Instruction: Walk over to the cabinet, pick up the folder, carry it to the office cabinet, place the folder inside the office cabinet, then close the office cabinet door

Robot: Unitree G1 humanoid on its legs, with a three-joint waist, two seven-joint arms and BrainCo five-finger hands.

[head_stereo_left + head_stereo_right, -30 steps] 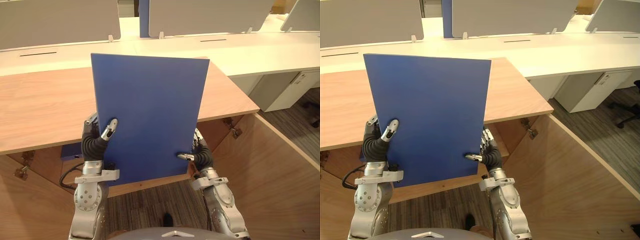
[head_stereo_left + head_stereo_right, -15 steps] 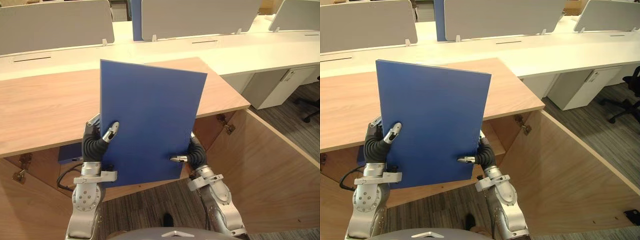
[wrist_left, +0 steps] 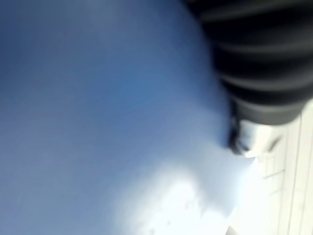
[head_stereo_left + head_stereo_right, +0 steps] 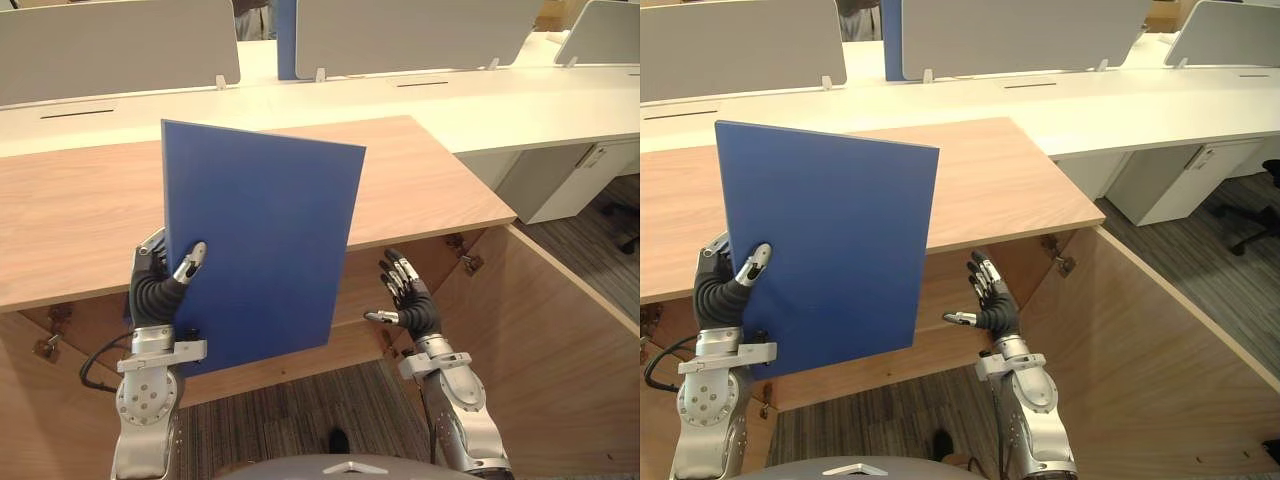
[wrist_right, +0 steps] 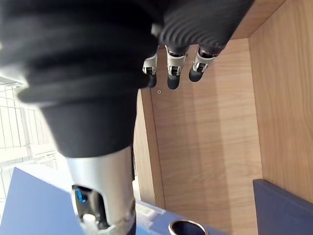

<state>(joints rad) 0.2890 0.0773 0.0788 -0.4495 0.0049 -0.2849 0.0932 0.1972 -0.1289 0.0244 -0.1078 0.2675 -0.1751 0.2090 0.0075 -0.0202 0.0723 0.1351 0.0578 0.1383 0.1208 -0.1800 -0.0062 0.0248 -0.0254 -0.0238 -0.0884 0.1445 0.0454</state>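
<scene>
The folder point(image 4: 260, 250) is held upright in the left hand point(image 4: 152, 290) alone, at its lower left corner. The thumb point(image 4: 190, 266) is pressed on the near blue face, and the rest of the fingers are wrapped behind the left edge, so the cover is pinched between them. The long axis of the folder is close to vertical, with the top leaning slightly. Its lower edge hangs in front of the edge of the tabletop point(image 4: 440, 185), over the carpeted floor.

The right hand point(image 4: 410, 308) is seen just off the lower right of the folder, clear of it, with a gap of wood showing between. Its fingers point(image 4: 398, 272) are spread and nearly straight, the palm is turned towards the folder, and nothing is held.

The opening of the office cabinet point(image 5: 205, 122) lies under the tabletop, below and beyond the lower edge of the folder. The cabinet door point(image 4: 545, 340) is swung wide on the robot's right.

The coming move is judged to turn on this relation: the folder stands tall and higher than the opening, so it probably has to be lowered, and perhaps laid over, before it is passed forward under the tabletop. The left hand is the carrying one. The right hand is the nearer to the free right edge and to the open door, and is well placed to steady the folder or, later, to be used on the door.
</scene>
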